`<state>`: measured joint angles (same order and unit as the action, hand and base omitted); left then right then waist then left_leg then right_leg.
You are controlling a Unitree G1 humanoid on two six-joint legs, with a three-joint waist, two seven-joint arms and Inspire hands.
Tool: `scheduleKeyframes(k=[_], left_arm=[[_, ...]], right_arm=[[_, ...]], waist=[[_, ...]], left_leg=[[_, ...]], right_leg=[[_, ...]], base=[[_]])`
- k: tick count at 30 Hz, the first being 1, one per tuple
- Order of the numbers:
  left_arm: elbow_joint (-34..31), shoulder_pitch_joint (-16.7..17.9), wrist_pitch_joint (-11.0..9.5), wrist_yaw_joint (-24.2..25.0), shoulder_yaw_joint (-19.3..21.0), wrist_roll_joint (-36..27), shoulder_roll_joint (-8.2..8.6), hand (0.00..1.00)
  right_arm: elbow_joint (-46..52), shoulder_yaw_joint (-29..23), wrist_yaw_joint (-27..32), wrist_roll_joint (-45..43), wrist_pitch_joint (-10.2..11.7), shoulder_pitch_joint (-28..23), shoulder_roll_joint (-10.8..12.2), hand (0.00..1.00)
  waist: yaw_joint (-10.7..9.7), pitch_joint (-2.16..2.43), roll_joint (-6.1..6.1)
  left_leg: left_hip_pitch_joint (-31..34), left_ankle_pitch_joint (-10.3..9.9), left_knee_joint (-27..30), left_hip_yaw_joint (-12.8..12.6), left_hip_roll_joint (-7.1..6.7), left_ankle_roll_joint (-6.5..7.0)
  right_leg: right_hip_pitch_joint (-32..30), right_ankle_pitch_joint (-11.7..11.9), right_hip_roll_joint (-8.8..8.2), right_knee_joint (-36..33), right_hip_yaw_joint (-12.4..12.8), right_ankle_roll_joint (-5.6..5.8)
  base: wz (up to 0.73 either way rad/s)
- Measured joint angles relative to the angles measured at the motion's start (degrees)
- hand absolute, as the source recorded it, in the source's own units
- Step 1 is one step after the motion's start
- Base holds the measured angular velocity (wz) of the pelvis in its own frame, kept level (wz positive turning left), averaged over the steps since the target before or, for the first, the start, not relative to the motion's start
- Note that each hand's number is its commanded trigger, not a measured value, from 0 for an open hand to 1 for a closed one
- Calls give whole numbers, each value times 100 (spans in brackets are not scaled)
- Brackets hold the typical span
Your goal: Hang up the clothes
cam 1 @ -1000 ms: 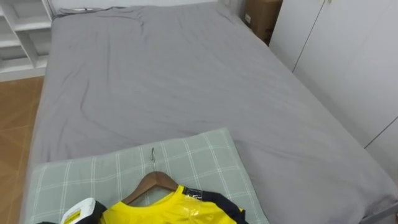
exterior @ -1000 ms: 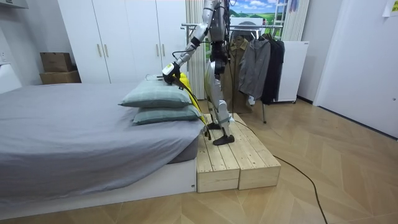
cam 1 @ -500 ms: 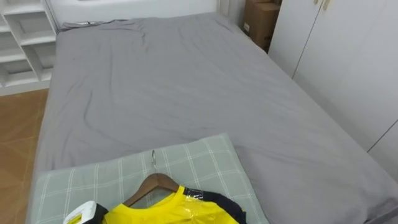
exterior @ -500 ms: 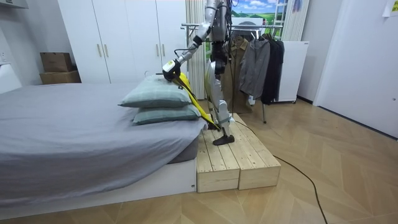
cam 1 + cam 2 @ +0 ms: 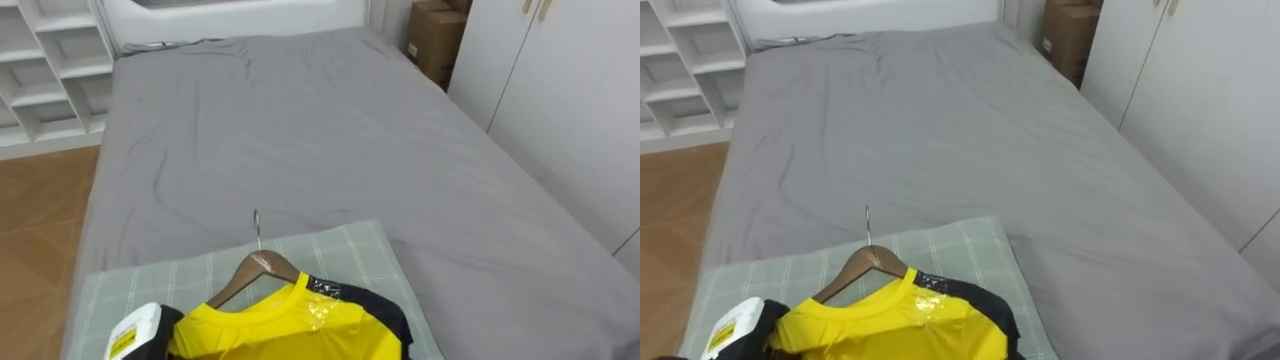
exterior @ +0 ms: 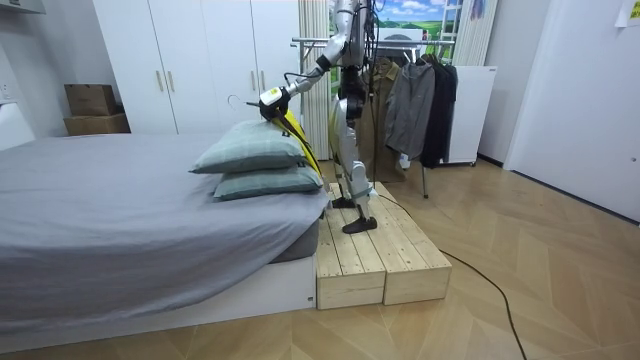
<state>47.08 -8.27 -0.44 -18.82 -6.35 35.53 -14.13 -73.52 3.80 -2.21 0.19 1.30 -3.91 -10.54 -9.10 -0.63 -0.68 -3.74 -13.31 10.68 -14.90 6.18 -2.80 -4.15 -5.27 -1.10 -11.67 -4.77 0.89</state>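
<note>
Eye views: one yellow shirt [image 5: 290,330] sits on one wooden hanger [image 5: 255,272] over one green checked pillow [image 5: 335,255]. The hanger's metal hook reaches past the pillow's far edge, over the grey bed [image 5: 300,130]. The left hand [image 5: 135,335] is at the shirt's shoulder, over the pillow's near left corner; it grips the shirt.

Room view: a second pillow [image 6: 265,184] lies under the first. The robot stands on a wooden platform [image 6: 370,250] beside them, its arm stretched over the pillow. The shirt trails down from the hand past the pillow's side. One clothes rack [image 6: 420,100] stands beyond. The hand and shirt are higher above the pillow than a second ago.
</note>
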Motion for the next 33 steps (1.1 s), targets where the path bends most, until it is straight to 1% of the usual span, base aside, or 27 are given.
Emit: scheduleKeyframes(k=[1, 4, 6, 7, 11, 14, 18, 22, 25, 28, 29, 31, 33], left_arm=[[-32, 4, -2, -38, -40, 0, -1, 100], [-369, 179, -54, -122, -61, -11, 11, 100], [-507, 295, -224, -262, -64, -105, 11, 100], [-537, 304, -244, -299, -64, -119, 12, 100], [-553, 304, -430, -573, -57, -168, 14, 100], [-553, 305, -524, -737, -78, -170, 14, 100], [-552, 323, -639, -1055, -132, -103, 18, 100], [-555, 323, -684, -1322, -148, 84, 16, 100], [-588, 323, -709, -1609, -147, 484, 4, 100], [-588, 323, -719, -1892, -148, 690, 4, 100], [-588, 323, -722, -1973, -148, 703, 4, 100], [-589, 328, -721, -2108, -148, 781, 4, 100], [-600, 356, -721, -2247, -154, 885, 3, 100]], right_arm=[[2, 0, -2, 0, 9, 1, -8, 0], [4, -2, -3, 6, 102, 11, -31, 0], [4, -1, 0, 47, 166, 11, -49, 0], [4, -1, 3, 69, 170, 11, -51, 0], [-38, -1, 3, 202, 172, 4, -63, 0], [-75, -1, 2, 275, 180, 4, -74, 0], [-82, -2, 20, 411, 179, 3, -75, 0], [-80, -1, 64, 408, 179, 5, -75, 0], [-82, -3, 176, 375, 171, 22, -72, 0], [-157, -4, 301, 366, 163, 67, -71, 0], [-180, -4, 347, 352, 153, 88, -72, 0], [-196, -3, 432, 314, 115, 112, -70, 0], [-184, -3, 582, 141, 103, 115, -69, 0]], waist=[[13, 0, 0], [35, -4, -7], [32, -17, -29], [36, -17, -30], [127, -19, -34], [121, -27, -48], [137, -27, -51], [139, -24, -48], [163, -15, -61], [152, 11, -86], [151, 31, -96], [156, 35, -101], [156, 40, -99]], left_leg=[[2, 0, 0, 12, 0, 0], [15, 0, 5, 73, 0, 0], [52, 0, 27, 137, -2, 0], [68, 0, 37, 148, -3, 0], [103, 0, 76, 242, 0, 0], [94, 0, 72, 262, -2, 0], [90, 0, 71, 270, -1, 0], [116, 0, 78, 293, -1, 0], [118, 0, 86, 301, -1, 0], [94, 0, 103, 331, 2, 0], [85, 0, 101, 332, 4, 0], [29, 0, 95, 325, 7, 0], [-38, 0, 92, 275, 8, 0]], right_leg=[[2, 0, -1, 0, -10, 0], [11, 0, -8, 13, -54, 0], [26, 0, -27, 19, -137, 0], [23, 0, -31, 20, -154, 0], [36, -1, -34, 24, -202, -1], [106, 0, -40, 104, -260, -1], [115, 0, -34, 111, -271, -1], [101, -1, -40, 114, -301, -2], [102, -1, -39, 125, -304, -2], [127, -1, -36, 126, -305, -2], [128, -1, -34, 123, -303, -2], [162, -1, -26, 115, -291, -3], [195, -3, -13, 110, -221, -5]], base=[[9], [7], [14], [15], [6], [8], [1], [1], [-1], [-3], [-6], [-8], [-13]])
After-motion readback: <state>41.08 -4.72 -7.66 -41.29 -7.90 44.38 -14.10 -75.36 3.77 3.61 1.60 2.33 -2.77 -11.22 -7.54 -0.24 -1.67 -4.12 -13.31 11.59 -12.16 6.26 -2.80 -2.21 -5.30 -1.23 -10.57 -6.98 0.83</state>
